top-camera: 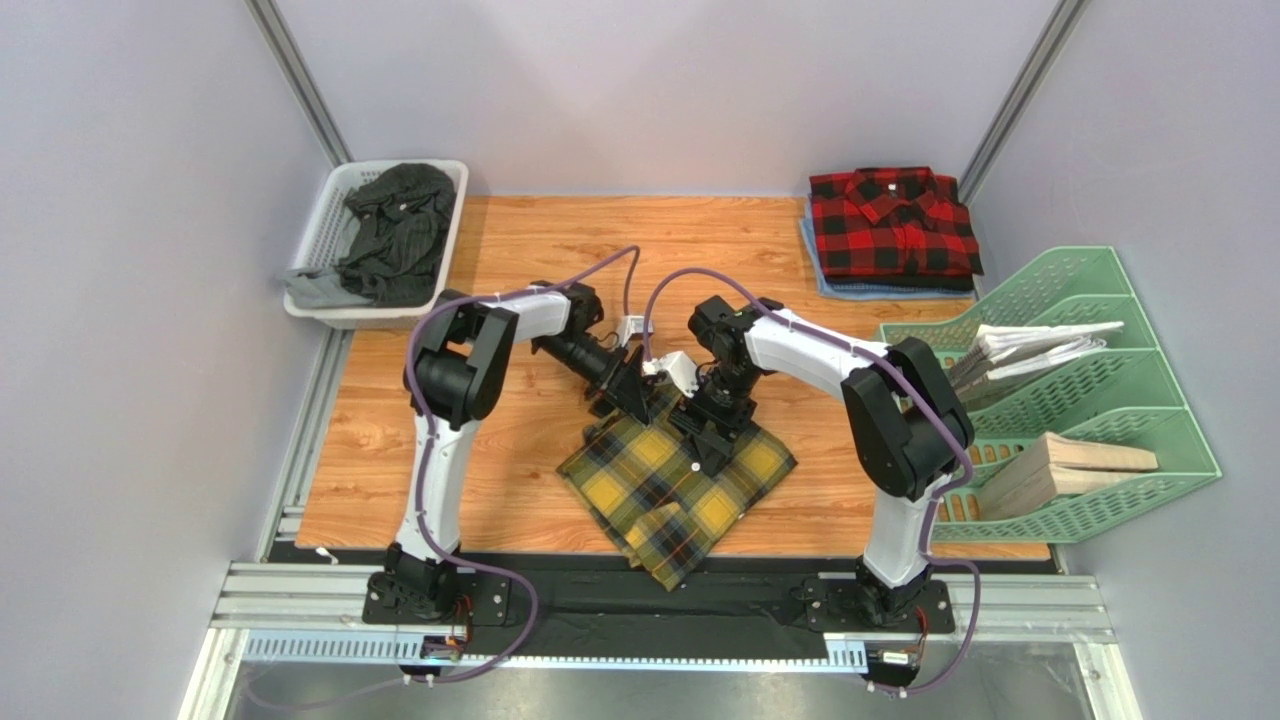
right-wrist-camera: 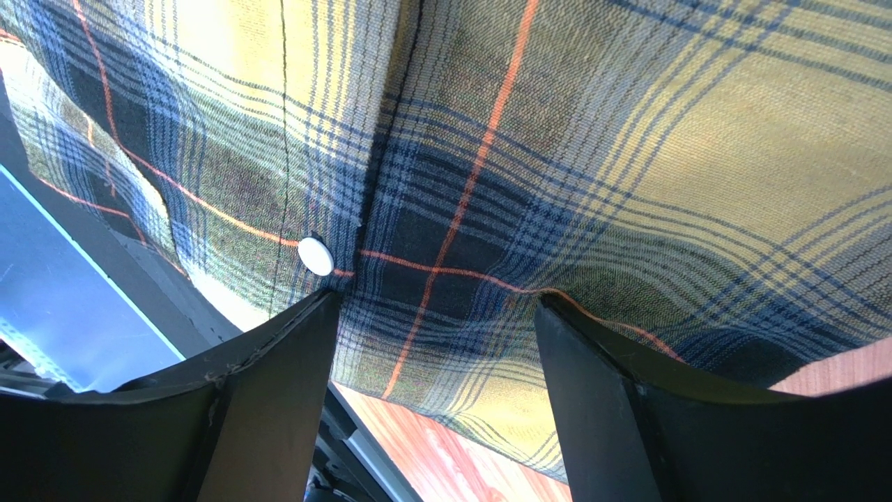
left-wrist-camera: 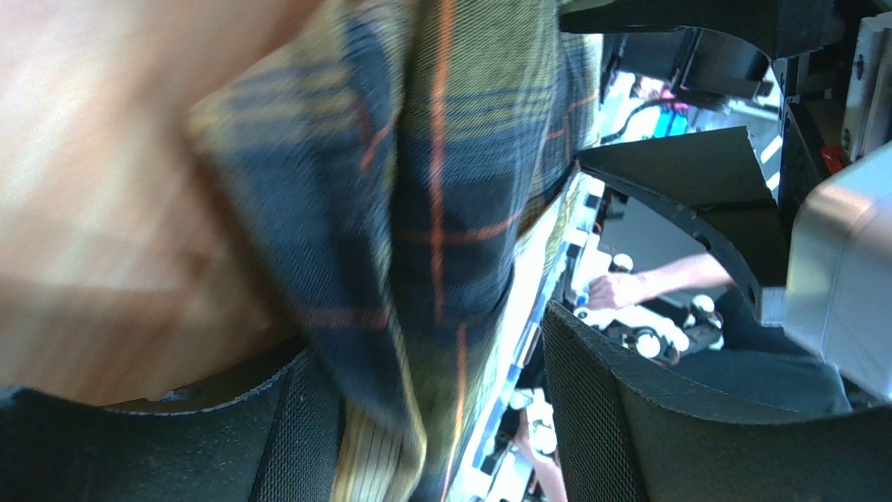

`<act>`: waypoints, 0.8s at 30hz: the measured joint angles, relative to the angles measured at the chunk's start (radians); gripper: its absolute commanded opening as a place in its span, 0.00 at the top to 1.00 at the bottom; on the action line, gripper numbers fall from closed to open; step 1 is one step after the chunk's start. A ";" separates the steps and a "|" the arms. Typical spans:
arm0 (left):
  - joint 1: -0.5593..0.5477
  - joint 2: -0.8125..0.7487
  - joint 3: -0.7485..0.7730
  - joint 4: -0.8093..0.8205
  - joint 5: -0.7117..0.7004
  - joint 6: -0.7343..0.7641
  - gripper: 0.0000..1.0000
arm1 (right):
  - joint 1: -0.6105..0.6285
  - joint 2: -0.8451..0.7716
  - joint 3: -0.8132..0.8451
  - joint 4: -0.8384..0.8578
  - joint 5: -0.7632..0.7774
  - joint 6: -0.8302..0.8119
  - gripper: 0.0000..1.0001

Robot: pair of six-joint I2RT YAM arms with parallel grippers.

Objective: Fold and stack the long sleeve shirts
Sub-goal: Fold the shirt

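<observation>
yellow plaid shirt, frame centre: your left gripper, fingers apart, fold between them; right gripper, fingers apart, cloth across tips.

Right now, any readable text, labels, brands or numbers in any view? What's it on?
None readable in any view.
The yellow plaid shirt and the red plaid shirt show no tag or label.
The papers in the green file rack are too small to read.
The white button is blank.
</observation>
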 measured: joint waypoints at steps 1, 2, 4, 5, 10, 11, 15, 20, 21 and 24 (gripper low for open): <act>-0.011 0.005 0.000 0.004 0.008 0.000 0.42 | 0.000 0.000 0.000 0.001 0.000 0.003 0.25; -0.018 0.011 -0.002 0.006 0.016 -0.002 0.57 | 0.000 0.000 0.000 0.002 0.001 0.006 0.25; -0.026 0.027 -0.005 0.017 0.022 -0.005 0.70 | 0.000 0.001 0.000 0.004 0.002 0.014 0.25; -0.028 0.035 -0.011 0.029 0.018 -0.008 0.87 | 0.000 0.002 0.000 0.006 0.002 0.018 0.25; 0.000 0.032 -0.010 0.031 0.002 -0.040 1.00 | -0.007 0.000 0.000 0.036 0.000 0.050 0.23; 0.010 0.032 0.013 0.014 -0.015 -0.038 1.00 | -0.013 -0.005 0.000 0.045 -0.003 0.058 0.22; 0.064 0.041 0.291 -0.174 -0.154 0.035 1.00 | -0.088 -0.043 0.000 0.070 -0.040 0.130 0.20; 0.116 0.056 0.884 -0.315 -0.404 0.187 1.00 | -0.282 -0.113 0.008 0.095 -0.088 0.229 0.20; 0.119 0.053 0.980 -0.316 -0.470 0.219 1.00 | -0.328 -0.128 0.011 0.102 -0.094 0.245 0.19; 0.098 -0.016 1.058 -0.301 -0.689 0.352 1.00 | -0.404 -0.158 0.013 0.113 -0.101 0.272 0.19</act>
